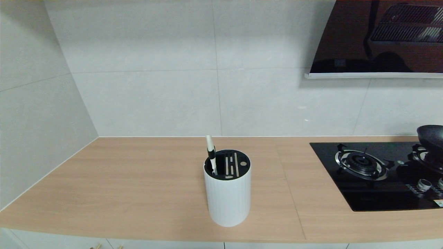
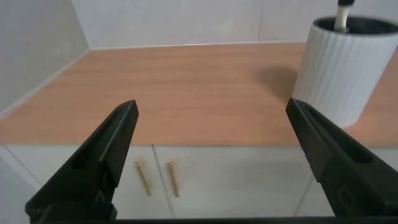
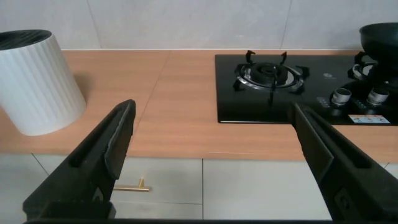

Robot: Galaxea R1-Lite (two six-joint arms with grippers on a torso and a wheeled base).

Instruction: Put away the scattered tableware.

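Left gripper (image 2: 211, 104) hangs wide open and empty in front of the table (image 1: 138, 180) edge. The right gripper (image 3: 212, 106) is open and empty too. A white holder (image 1: 228, 197) stands mid-table near the front. One white-handled utensil (image 1: 210, 152) leans slightly in its slotted top. To the right lies a stove (image 1: 377, 176) with a pan (image 1: 431, 135).

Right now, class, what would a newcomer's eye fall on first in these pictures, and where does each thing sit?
The white ribbed holder stands near the front edge of the wooden counter, with a black-and-white handle sticking up from its slotted black top. To its right lies a black gas hob, a dark pan on its far-right burner. The left gripper and right gripper hang before the counter's edge, jaws wide open.
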